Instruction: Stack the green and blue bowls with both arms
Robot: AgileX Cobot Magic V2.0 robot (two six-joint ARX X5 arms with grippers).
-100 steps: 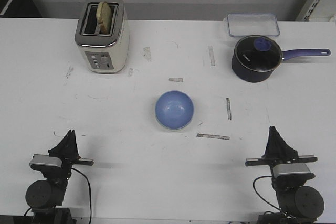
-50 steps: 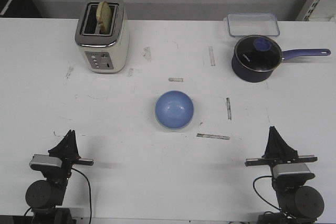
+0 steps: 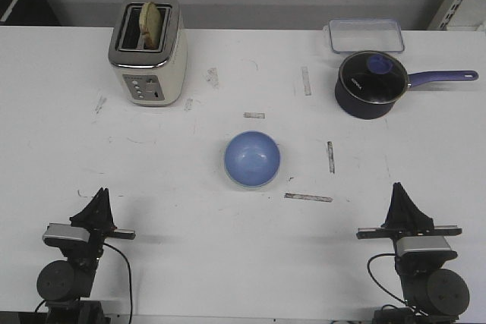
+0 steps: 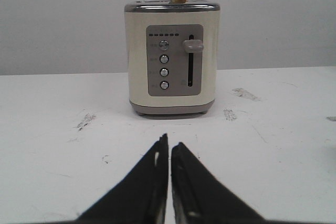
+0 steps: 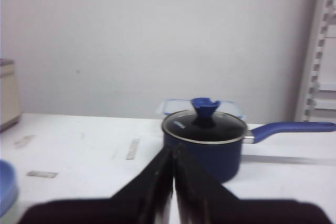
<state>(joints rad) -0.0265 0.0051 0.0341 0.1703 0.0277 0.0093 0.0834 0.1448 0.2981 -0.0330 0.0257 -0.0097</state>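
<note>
Only one bowl rim can be made out at mid-table: the blue bowl (image 3: 252,158) is seen upright, its round mouth facing up, with a paler edge showing along its lower rim, so whether the green bowl lies beneath it cannot be told. On the white, scuffed table (image 3: 175,180), a cream toaster (image 3: 148,51) with a metal top and a slice of bread is set at the far left, and a dark blue saucepan (image 3: 370,85) with a glass lid at the far right, its handle pointed right. Near the front edge, well apart from the bowl, the left gripper (image 4: 169,153) and right gripper (image 5: 173,158) are seen closed, holding nothing.
</note>
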